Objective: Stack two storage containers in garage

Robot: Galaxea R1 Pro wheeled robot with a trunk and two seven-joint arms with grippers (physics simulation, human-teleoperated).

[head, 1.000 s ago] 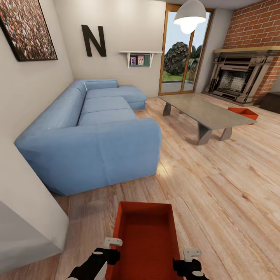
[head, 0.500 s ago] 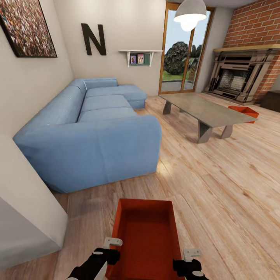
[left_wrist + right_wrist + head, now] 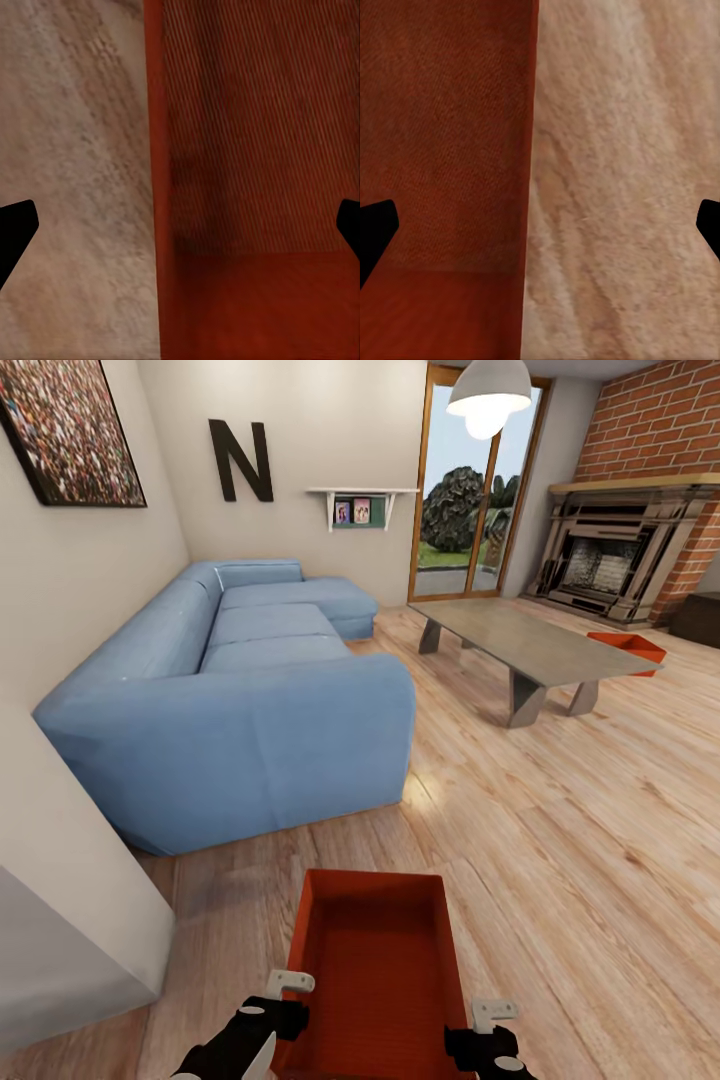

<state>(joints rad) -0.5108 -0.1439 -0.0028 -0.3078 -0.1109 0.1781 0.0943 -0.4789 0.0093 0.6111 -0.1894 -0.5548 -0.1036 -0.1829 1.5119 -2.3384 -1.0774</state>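
Observation:
One orange-red storage container (image 3: 375, 970) sits low in the head view, just in front of me on the living room's wood-plank floor (image 3: 560, 840). My left gripper (image 3: 288, 1005) is open and straddles its left wall (image 3: 161, 150), with one dark fingertip (image 3: 15, 232) over the floor side. At the right wall (image 3: 531, 150) my right gripper (image 3: 483, 1032) is open in the same way. I cannot tell whether the bin rests on the planks or hangs above them. The second storage container (image 3: 627, 646) lies on the floor beyond the grey low table (image 3: 520, 640).
A blue sectional sofa (image 3: 250, 710) fills the left side. A white wall corner (image 3: 70, 900) juts in at the near left. The brick fireplace wall (image 3: 640, 510), glass doors (image 3: 470, 490) and a dark brown chest (image 3: 697, 618) stand at the far right.
The room in the picture shifted slightly between one second ago and half a second ago, so the camera moved. The near container shifted slightly with the floor, while both grippers keep their places in the picture.

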